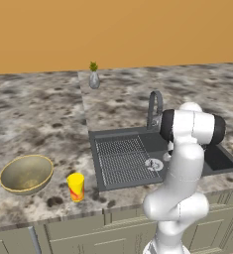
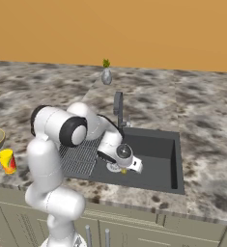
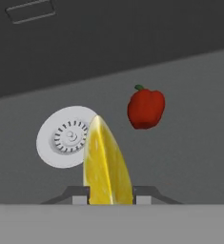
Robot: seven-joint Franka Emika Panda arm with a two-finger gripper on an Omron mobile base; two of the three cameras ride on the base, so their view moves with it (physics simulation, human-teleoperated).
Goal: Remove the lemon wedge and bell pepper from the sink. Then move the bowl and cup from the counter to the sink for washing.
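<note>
My gripper (image 3: 108,196) is shut on the lemon wedge (image 3: 106,167), a bright yellow slice standing on edge between the two finger tips. Beyond it, the red bell pepper (image 3: 146,108) lies on the floor of the dark grey sink (image 3: 189,157), to the right of the white drain (image 3: 61,138). In the right base view my gripper (image 2: 129,168) reaches low into the sink (image 2: 158,149), and a speck of yellow lemon wedge (image 2: 123,171) shows at its tip. The olive-gold bowl (image 1: 26,173) and the yellow cup (image 1: 76,186) stand on the counter left of the sink (image 1: 128,158).
A grey arched faucet (image 1: 155,106) rises behind the basin. The ribbed drainboard (image 1: 123,158) fills the sink's left part. A grey vase with a green plant (image 1: 93,77) stands far back. Speckled counter runs along both sides, with cabinet fronts below.
</note>
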